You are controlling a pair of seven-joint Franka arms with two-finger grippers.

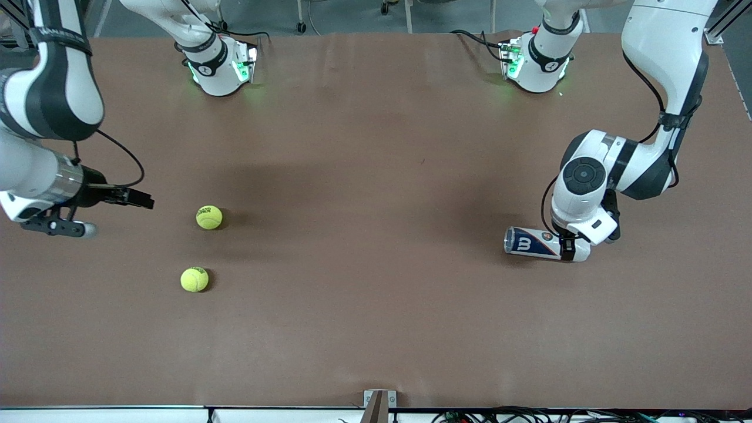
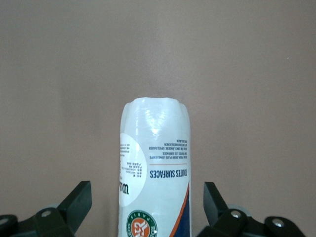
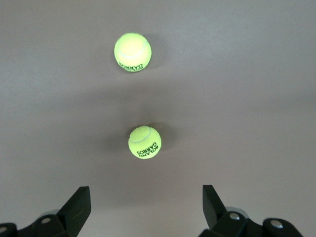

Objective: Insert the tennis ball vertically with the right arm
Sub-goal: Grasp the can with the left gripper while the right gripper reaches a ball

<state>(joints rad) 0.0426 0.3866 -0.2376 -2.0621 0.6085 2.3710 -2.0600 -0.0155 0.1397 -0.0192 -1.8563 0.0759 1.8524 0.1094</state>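
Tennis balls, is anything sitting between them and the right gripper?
Nothing visible. The open right gripper hangs toward the right arm's end, with bare table between it and the nearest tennis ball; the second ball lies apart.

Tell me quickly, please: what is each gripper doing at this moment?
Left gripper: open, fingers above the lying tennis ball can, not clamped.
Right gripper: open, holding nothing, near two tennis balls.

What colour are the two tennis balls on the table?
Both tennis balls are bright yellow-green with dark lettering, clearest in the right wrist view.
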